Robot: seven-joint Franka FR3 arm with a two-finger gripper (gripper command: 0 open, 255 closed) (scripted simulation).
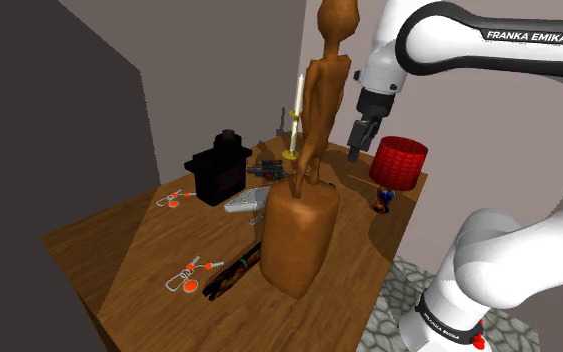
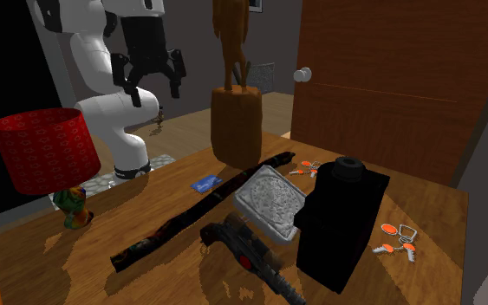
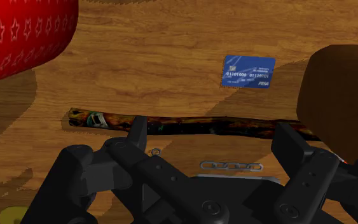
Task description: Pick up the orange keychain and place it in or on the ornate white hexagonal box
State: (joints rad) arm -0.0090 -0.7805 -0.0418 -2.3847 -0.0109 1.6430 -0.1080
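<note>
Brown wooden tabletop point(image 1: 119, 240) in the shoulder view: we see the black gripper point(image 1: 361, 135) hanging spread and empty, with the orange keychain point(image 1: 174, 198) well away from it, past the grey ornate hexagonal box point(image 1: 247, 203). In the second exterior view the gripper is aloft, the keychain far off. In the wrist view we see its fingers point(image 3: 139, 133) apart, a blue card point(image 3: 248, 70) ahead of them.

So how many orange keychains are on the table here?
2. The first keychain lies beside the black box; the second keychain lies by the end of the dark stick. The wooden statue could hide more.
</note>
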